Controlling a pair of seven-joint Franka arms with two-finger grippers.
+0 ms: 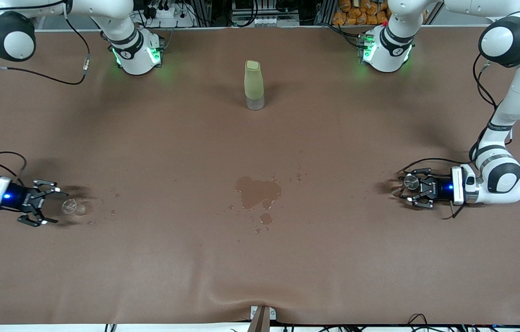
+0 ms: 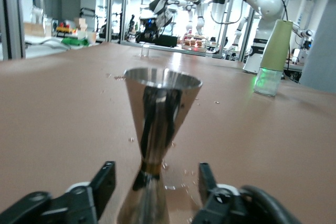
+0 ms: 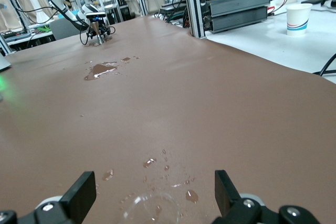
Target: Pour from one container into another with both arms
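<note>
While the left gripper (image 1: 406,190) sits low at its end of the table (image 1: 260,258), jaws open around the upright jigger (image 2: 160,129), the right gripper (image 1: 48,205) lies at its own end, jaws open beside the clear cup (image 1: 69,207). Spilled water (image 1: 258,192) pools mid-table; the green bottle (image 1: 254,85) stands nearer the bases.

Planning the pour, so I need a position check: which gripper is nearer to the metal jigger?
Left. The left gripper is open with its fingers on either side of the jigger; the right gripper sits open at the clear cup, at the right arm's end of the table.
</note>
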